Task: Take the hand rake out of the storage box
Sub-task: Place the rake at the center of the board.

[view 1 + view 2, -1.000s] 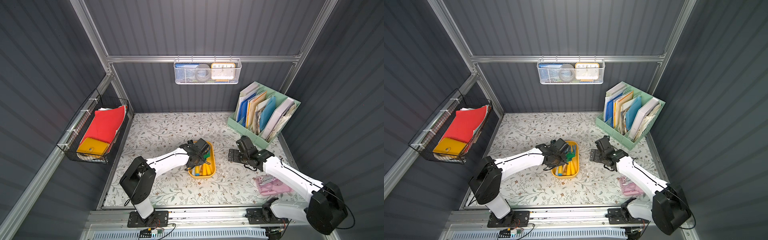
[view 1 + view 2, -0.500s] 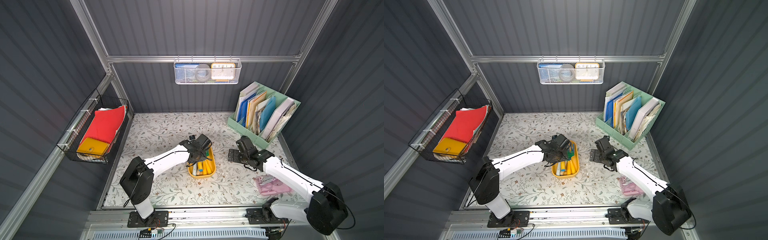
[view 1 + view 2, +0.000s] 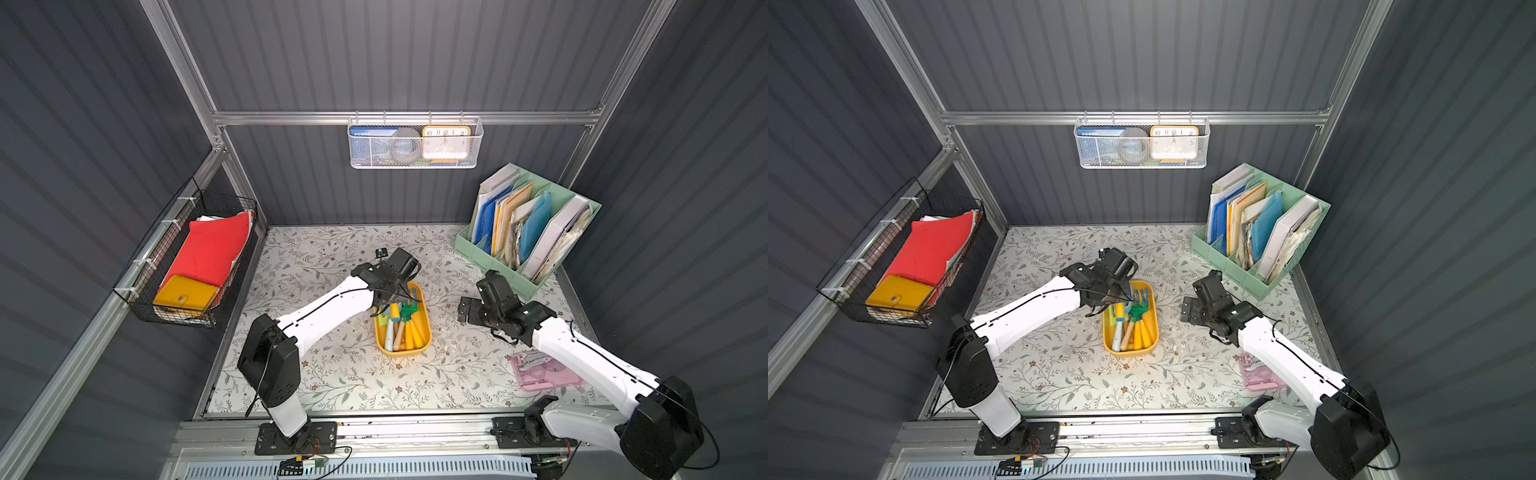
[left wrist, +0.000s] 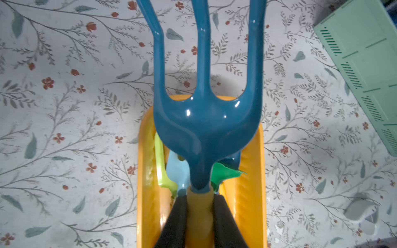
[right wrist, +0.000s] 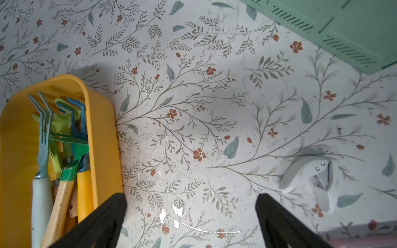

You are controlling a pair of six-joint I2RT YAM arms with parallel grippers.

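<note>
- A floral-print surface (image 3: 332, 374) fills the booth floor, seen in both top views.
- A mint-green file organiser (image 3: 465, 247), packed with folders, stands at the far right corner.
- The yellow storage box (image 3: 401, 353) sits near the middle of the surface, between the two arms, with other garden tools (image 5: 66, 189) lying lengthwise inside.
- A flat pink case (image 3: 540, 376) lies near the front right, partly under the right arm.
- The hand rake (image 4: 206, 124), blue with three tines and a yellow handle, is poised over the far end of the box, tines reaching past the rim; whether it is clear of the other tools cannot be told.
- The left hand (image 4: 200, 197) is clamped on the rake's handle just below the head.
- The right hand (image 5: 191, 195) hovers spread wide over bare surface just beside the box, holding nothing.
- A small white hole punch (image 5: 309, 178) rests near the organiser.
</note>
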